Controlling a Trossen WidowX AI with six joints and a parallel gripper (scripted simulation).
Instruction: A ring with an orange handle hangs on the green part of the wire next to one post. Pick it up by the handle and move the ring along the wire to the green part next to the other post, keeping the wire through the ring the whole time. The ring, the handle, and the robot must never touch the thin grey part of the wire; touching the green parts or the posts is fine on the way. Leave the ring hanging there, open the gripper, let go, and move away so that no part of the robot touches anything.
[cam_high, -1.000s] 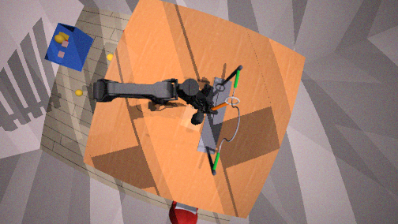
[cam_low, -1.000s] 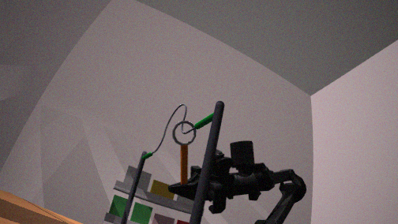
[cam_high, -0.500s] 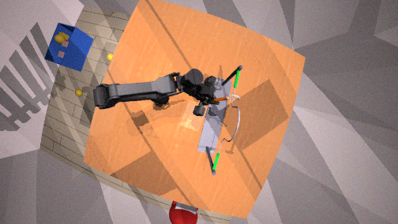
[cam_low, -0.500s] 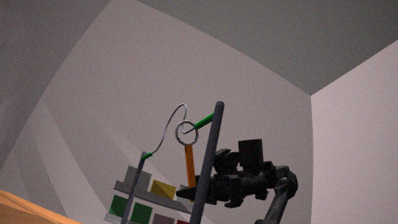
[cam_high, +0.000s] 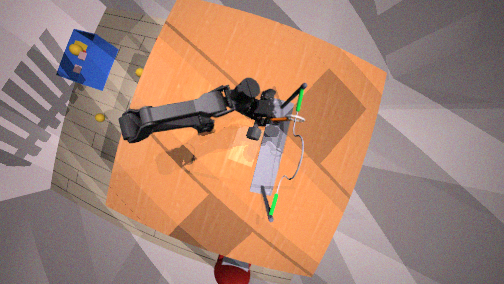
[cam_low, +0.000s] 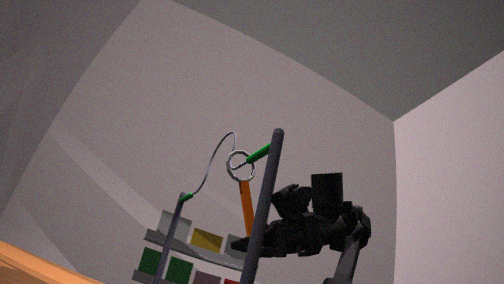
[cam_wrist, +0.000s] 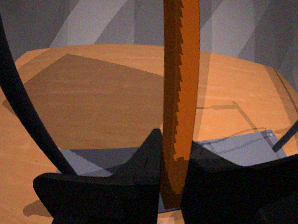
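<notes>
A black robot arm reaches out over a table, its gripper (cam_high: 272, 119) (cam_low: 249, 243) (cam_wrist: 162, 135) nearly closed, the fingers pinching the orange handle (cam_high: 280, 119) (cam_low: 246, 205) (cam_wrist: 182, 75). The handle rises from the fingertips to a pale ring (cam_high: 302, 119) (cam_low: 228, 166), above and just beyond the hand. From where I stand, the wire (cam_high: 303, 150) (cam_low: 209, 167) passes through the ring on its thin grey part, just short of the near green part (cam_high: 300, 100) (cam_low: 260, 153). That green part and the near post (cam_high: 294, 96) (cam_low: 267, 190) (cam_wrist: 30, 117) are to the hand's left; the far post (cam_high: 265, 202) (cam_low: 172, 230) (cam_wrist: 287, 136) and far green part (cam_high: 274, 205) (cam_low: 186, 197) are well off to its right.

My guess is that the carry is in its last stretch, towards the near green part. That calls for a small, slow move left, the ring kept centred so its rim clears the grey. Once the ring is over the green, the hand should lower it to hang, open, and back straight away from the handle
</notes>
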